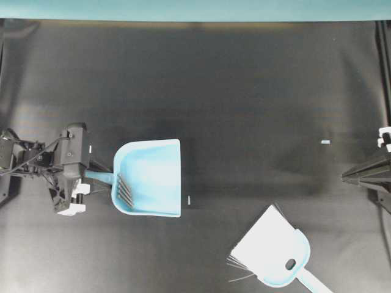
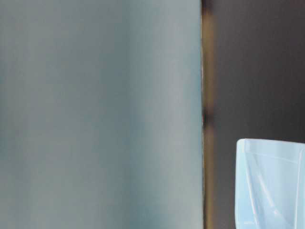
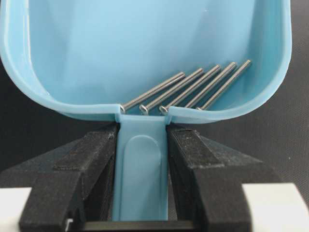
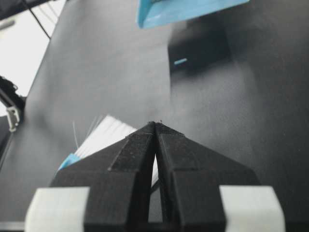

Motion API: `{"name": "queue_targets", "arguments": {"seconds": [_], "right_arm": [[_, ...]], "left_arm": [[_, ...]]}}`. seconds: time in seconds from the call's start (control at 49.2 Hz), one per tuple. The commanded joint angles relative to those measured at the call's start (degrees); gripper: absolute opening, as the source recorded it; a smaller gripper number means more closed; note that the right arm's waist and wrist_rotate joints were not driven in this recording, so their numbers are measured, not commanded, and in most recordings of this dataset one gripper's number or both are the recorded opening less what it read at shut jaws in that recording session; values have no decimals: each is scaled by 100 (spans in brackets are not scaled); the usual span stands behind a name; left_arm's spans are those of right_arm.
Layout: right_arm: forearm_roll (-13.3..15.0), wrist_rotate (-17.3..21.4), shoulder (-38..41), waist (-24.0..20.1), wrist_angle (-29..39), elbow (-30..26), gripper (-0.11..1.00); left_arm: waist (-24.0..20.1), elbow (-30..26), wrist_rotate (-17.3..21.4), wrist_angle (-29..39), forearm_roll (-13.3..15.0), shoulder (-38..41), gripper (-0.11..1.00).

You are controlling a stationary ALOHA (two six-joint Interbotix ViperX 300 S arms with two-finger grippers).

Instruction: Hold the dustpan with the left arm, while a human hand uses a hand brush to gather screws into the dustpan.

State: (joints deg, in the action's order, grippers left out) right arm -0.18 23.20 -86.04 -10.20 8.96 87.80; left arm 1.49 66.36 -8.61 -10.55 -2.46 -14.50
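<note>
The light blue dustpan (image 1: 153, 171) lies at the left of the black mat with its mouth to the right. My left gripper (image 1: 99, 177) is shut on its short handle (image 3: 141, 169), one black finger on each side. Several silver screws (image 3: 188, 89) lie side by side against the pan's back wall, also seen from overhead (image 1: 124, 190). The hand brush (image 1: 272, 247) lies alone at the front right, white bristles pointing up-left. No human hand is in view. My right gripper (image 4: 155, 124) is shut and empty at the right edge (image 1: 345, 176).
Two small pale specks lie on the mat, one just right of the pan's mouth (image 1: 189, 199) and one at the far right (image 1: 325, 141). A teal strip (image 1: 195, 9) runs along the back edge. The table-level view is mostly blurred, with the pan's corner (image 2: 271, 186) at lower right.
</note>
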Motion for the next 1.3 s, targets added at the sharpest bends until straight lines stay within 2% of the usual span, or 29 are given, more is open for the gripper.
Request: {"name": "queue_targets", "arguments": {"seconds": [0.0, 0.285, 0.854, 1.077, 1.281], "right_arm": [[-9, 0, 18, 0, -26, -26, 0], [-9, -9, 35, 0, -26, -26, 0], [-9, -9, 35, 0, -26, -26, 0], [-9, -9, 35, 0, -26, -26, 0], [-9, 0, 18, 0, -26, -26, 0]], "left_arm": [[9, -132, 26, 0, -18, 18, 31], [9, -431, 53, 615, -18, 264, 31], [18, -448, 79, 659, -18, 281, 31], [26, -422, 202, 492, -18, 281, 31], [35, -176, 316, -316, -9, 272, 31]]}}
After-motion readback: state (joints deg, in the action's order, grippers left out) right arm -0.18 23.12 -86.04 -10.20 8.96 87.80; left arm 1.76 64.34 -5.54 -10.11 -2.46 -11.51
